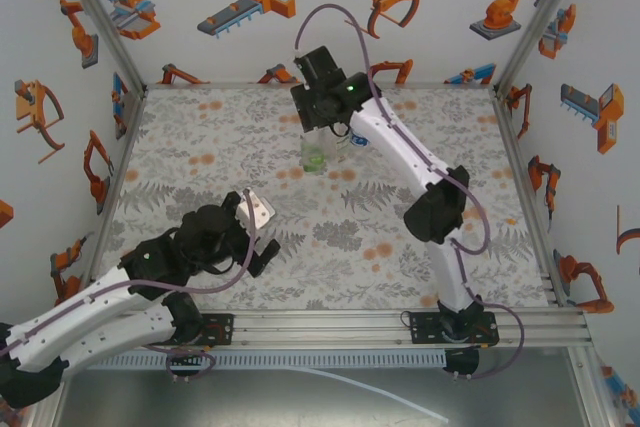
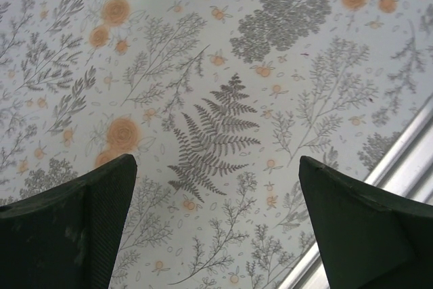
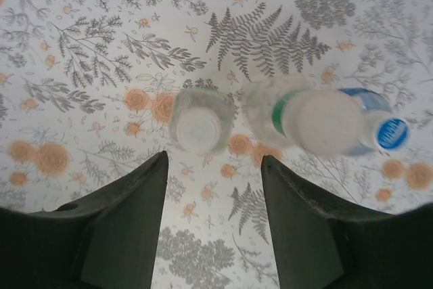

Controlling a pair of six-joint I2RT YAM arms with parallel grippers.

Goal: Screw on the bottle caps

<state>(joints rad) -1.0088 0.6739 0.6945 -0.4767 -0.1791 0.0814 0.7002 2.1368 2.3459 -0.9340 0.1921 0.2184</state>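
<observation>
Bottles (image 3: 199, 126) upright, right jaws part-open above, empty

Blue-labelled bottle (image 3: 389, 132): a round blue badge with white lettering, too blurred to read.
Green-labelled bottle (image 3: 277, 114): a green band, its print not legible.
Readable text: none.

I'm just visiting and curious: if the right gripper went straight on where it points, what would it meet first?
Most likely the small clear bottle just ahead of the right gripper's open jaws, or else the flowered tablecloth beside it; depth is hard to judge.
</observation>
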